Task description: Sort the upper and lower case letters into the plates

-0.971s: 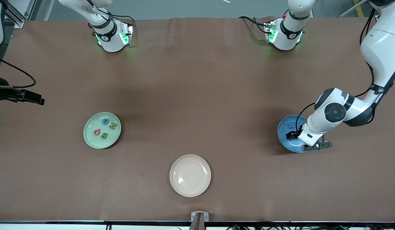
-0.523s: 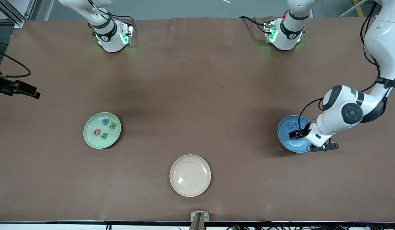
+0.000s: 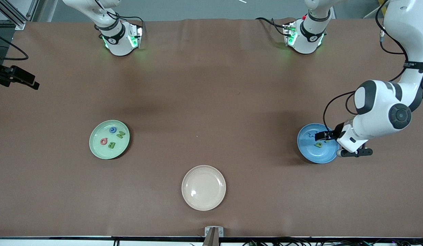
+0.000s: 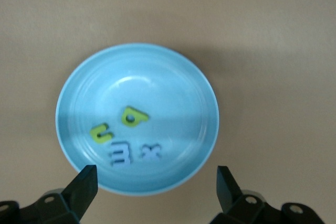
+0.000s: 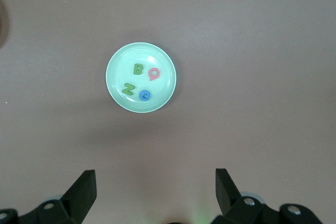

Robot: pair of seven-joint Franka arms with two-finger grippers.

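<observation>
The pale green plate [image 3: 109, 150] lies toward the right arm's end of the table and holds several letters: a blue one [image 3: 112, 130], a green Z [image 3: 120, 134], a pink one [image 3: 104, 141] and a green B [image 3: 111, 145]. The right wrist view shows this green plate [image 5: 118, 80] from high up, well off from my open, empty right gripper [image 5: 156, 187]. That right gripper [image 3: 27, 82] hangs over the table's end. The blue plate [image 3: 312, 155] holds a green letter [image 3: 319, 144]. My left gripper [image 3: 354, 152] is open and empty over the rim of the blue plate [image 4: 136, 72], which holds two yellow-green letters [image 4: 134, 117] and two pale ones [image 4: 121, 155].
A cream-beige plate [image 3: 203, 205] with nothing in it lies near the table's front edge, midway between the two coloured plates. A small grey clamp [image 3: 214, 232] sits at that edge. The arms' bases [image 3: 119, 39] stand along the table's back edge.
My left arm has risen higher over the blue plate, and the letters in the plate now show. My right gripper has drawn back along the table's end toward the bases.
</observation>
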